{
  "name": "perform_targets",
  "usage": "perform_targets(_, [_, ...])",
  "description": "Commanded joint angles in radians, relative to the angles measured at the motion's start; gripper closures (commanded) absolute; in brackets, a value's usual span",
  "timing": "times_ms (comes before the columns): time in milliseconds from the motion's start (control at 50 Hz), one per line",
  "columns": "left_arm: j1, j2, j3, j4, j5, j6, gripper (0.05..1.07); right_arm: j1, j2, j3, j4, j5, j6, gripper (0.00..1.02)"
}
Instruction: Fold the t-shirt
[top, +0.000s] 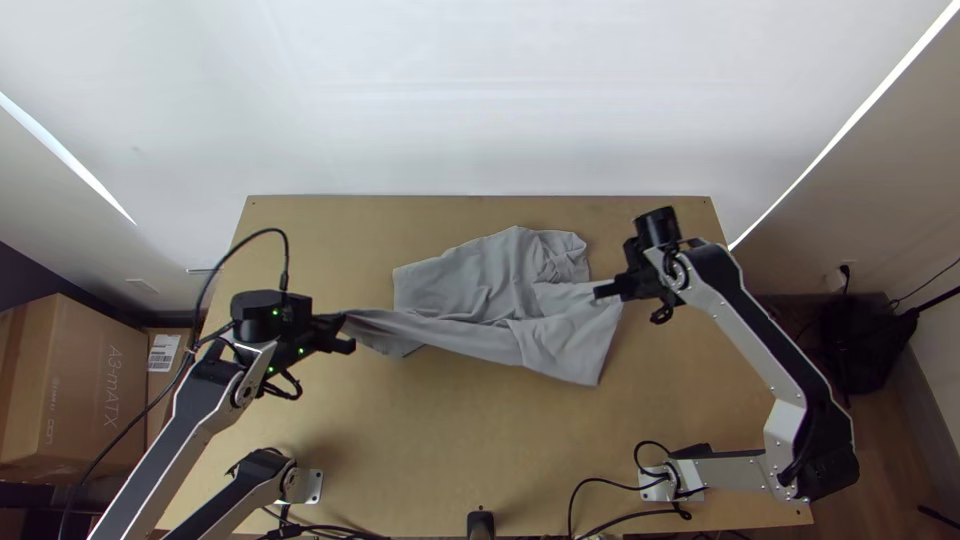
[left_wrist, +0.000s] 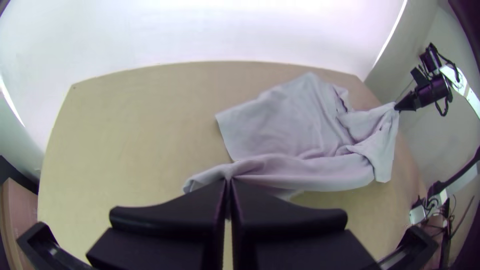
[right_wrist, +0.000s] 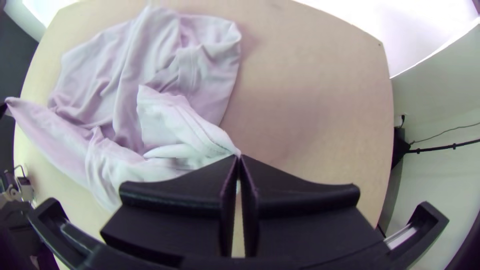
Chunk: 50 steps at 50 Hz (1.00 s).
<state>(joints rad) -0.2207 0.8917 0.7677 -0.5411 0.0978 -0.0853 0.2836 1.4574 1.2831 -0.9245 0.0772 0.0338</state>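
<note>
The grey t-shirt lies rumpled across the middle of the far half of the desk; the left hand, towards the desk's left edge, is clenched on one end of its near side; the right hand, towards the right edge, is clenched on the cloth at the other end; a long gathered band of fabric runs between the two; the part towards the far edge is spread with creases, bunched more on the side of the far right corner.
</note>
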Motion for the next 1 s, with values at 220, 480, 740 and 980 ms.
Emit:
perform_targets(220, [0.216, 0.082, 0.234, 0.188, 0.016, 0.016, 1.05, -0.159, 0.058, 0.329, 0.006, -0.079, 0.071, 1.00])
perform_targets(480, [0.236, 0.087, 0.328, 0.248, 0.019, 0.009, 1.05, -0.208, 0.120, 0.599, 0.007, -0.093, 0.192, 1.00])
perform_targets(740, [0.234, 0.105, 0.461, 0.342, 0.017, 0.007, 1.05, -0.198, 0.241, 0.957, 0.007, -0.093, 0.202, 1.00])
perform_targets(980, [0.241, 0.124, 0.571, 0.425, 0.003, -0.018, 1.05, -0.208, 0.216, 1.026, 0.197, -0.086, 0.196, 1.00])
